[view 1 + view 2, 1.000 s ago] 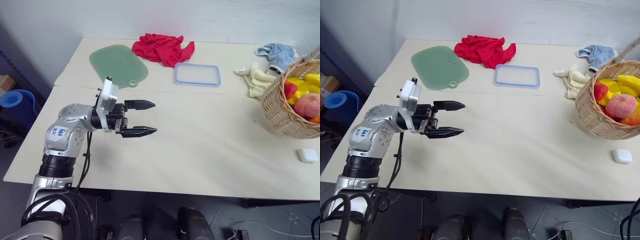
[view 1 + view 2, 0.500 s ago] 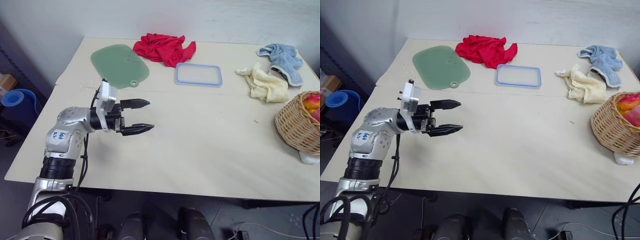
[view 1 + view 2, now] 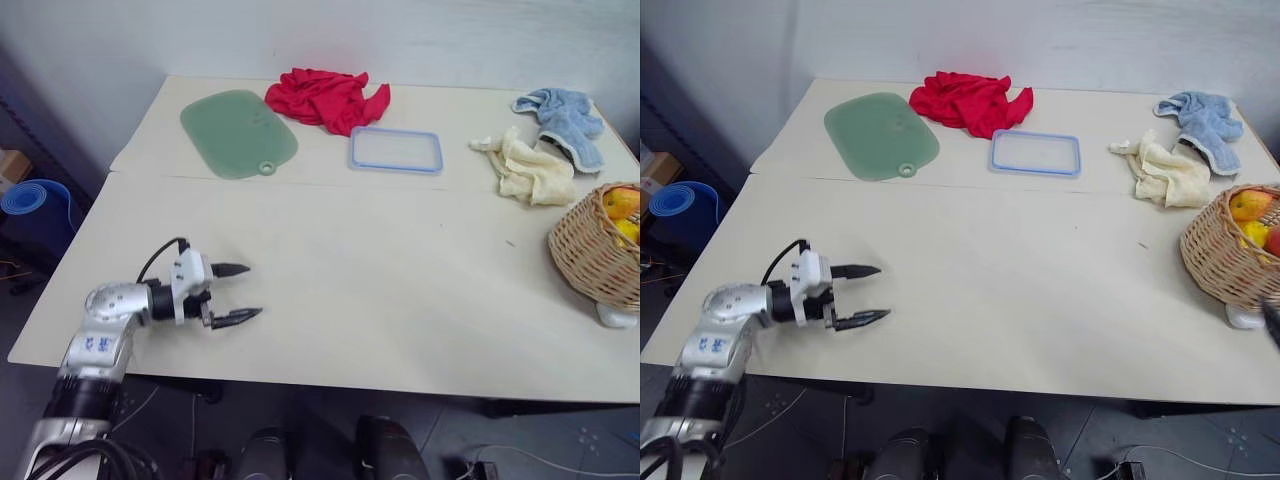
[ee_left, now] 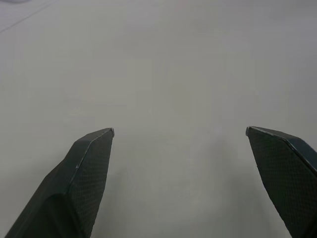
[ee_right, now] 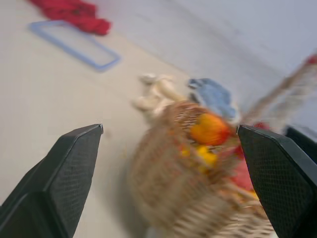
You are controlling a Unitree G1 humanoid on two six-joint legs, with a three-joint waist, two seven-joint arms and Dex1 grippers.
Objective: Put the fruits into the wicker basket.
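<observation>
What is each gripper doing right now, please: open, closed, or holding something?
Left gripper: open, holding nothing, low over the table.
Right gripper: open, holding nothing, pointing at the wicker basket.

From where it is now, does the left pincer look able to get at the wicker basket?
Probably not without a long reach. The left pincer hangs open over the table's near left part, while the wicker basket sits at the far right edge. Nothing lies between them.
</observation>
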